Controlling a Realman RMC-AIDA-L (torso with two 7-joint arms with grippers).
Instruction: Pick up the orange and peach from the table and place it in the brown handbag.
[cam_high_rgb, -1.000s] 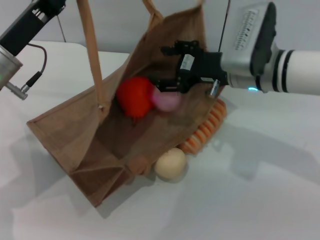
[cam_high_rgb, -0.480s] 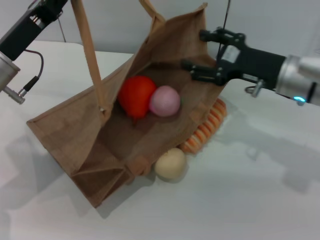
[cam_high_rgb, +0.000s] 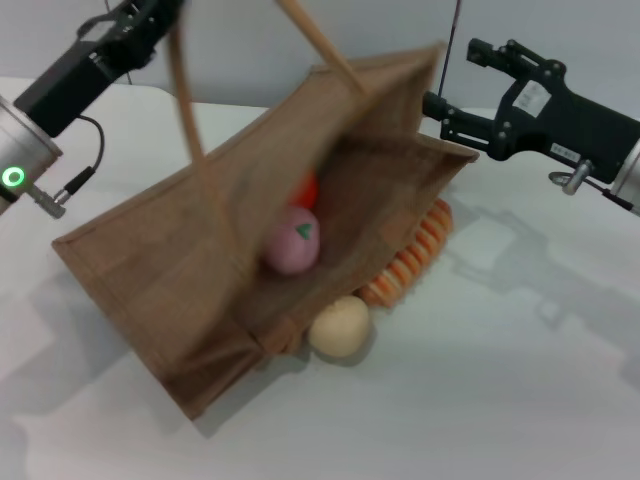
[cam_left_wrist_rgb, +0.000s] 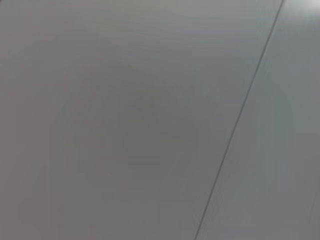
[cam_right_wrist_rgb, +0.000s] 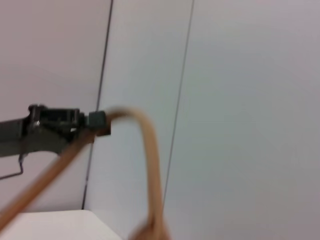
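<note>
The brown handbag (cam_high_rgb: 170, 260) lies tilted on the table with its mouth open toward me. The pink peach (cam_high_rgb: 292, 240) rests inside it. The orange (cam_high_rgb: 306, 188) shows only as a red sliver behind the peach, mostly hidden by the bag wall. My left gripper (cam_high_rgb: 160, 12) is up at the back left, shut on a strap handle (cam_high_rgb: 190, 120) and holding it raised. It also shows in the right wrist view (cam_right_wrist_rgb: 97, 120), clamped on the strap (cam_right_wrist_rgb: 150, 165). My right gripper (cam_high_rgb: 455, 78) is open and empty, just outside the bag's far right corner.
A pale beige ball (cam_high_rgb: 340, 327) and a ribbed orange-and-cream striped piece (cam_high_rgb: 412, 252) lie on the white table (cam_high_rgb: 520, 380) against the bag's right side. The left wrist view shows only a grey wall.
My right gripper let go of the peach and drew back out of the bag to the right. The peach rolled lower inside. The bag shifted and now hides most of the orange.
</note>
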